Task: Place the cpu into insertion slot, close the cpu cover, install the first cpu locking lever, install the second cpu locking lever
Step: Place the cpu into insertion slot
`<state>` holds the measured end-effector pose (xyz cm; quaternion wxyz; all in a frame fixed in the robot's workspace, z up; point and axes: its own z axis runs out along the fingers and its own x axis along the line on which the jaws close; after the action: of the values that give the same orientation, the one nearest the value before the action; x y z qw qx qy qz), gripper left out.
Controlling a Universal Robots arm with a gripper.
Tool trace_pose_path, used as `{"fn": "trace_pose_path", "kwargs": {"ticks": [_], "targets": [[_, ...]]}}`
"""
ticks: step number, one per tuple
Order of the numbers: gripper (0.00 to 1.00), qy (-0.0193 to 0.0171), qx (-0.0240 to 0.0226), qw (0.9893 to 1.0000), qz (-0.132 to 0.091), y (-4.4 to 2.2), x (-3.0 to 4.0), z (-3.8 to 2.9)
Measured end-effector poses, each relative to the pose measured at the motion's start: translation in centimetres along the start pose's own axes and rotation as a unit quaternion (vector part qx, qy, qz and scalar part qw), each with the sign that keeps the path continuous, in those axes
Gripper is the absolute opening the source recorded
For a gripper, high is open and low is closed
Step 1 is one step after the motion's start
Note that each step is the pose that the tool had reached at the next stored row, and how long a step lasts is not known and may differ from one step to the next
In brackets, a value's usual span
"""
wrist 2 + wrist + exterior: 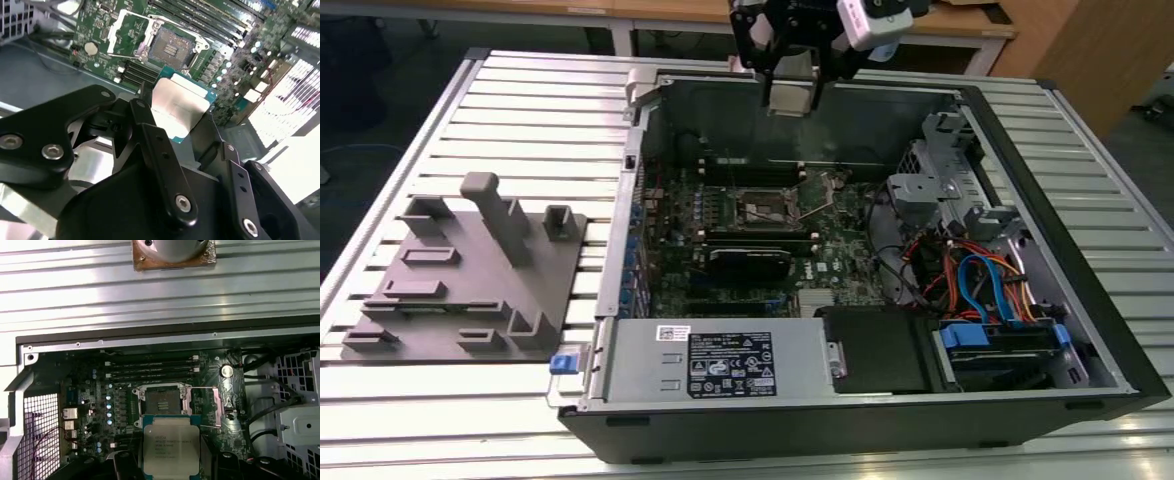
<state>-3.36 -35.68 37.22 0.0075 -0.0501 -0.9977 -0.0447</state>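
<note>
Holding: gripper (790, 98) clamped on cpu (171, 445), high above motherboard (117, 407).
Socket: insertion slot (162, 401) empty; cpu cover (125, 34) swung open.
Progress: nothing seated yet.

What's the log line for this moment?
gripper: shut on cpu | cpu: in air, not in slot | slot: empty | cover: open

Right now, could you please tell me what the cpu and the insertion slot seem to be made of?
The cpu: dull silver-grey metal top with soft glare, on a green edge, probably circuit laminate. The insertion slot: dark socket, likely plastic, ringed by a silvery frame that glints like bare metal.
</note>
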Motion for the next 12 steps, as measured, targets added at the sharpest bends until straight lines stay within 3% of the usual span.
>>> {"fn": "trace_pose_path", "kwargs": {"ticks": [6,12], "targets": [[0.54,-0.0047,-0.0010,0.9986,0.053,-0.01,-0.01,0.16],[0.54,-0.0051,-0.0010,0.9984,0.057,-0.01,-0.02,0.18]]}}
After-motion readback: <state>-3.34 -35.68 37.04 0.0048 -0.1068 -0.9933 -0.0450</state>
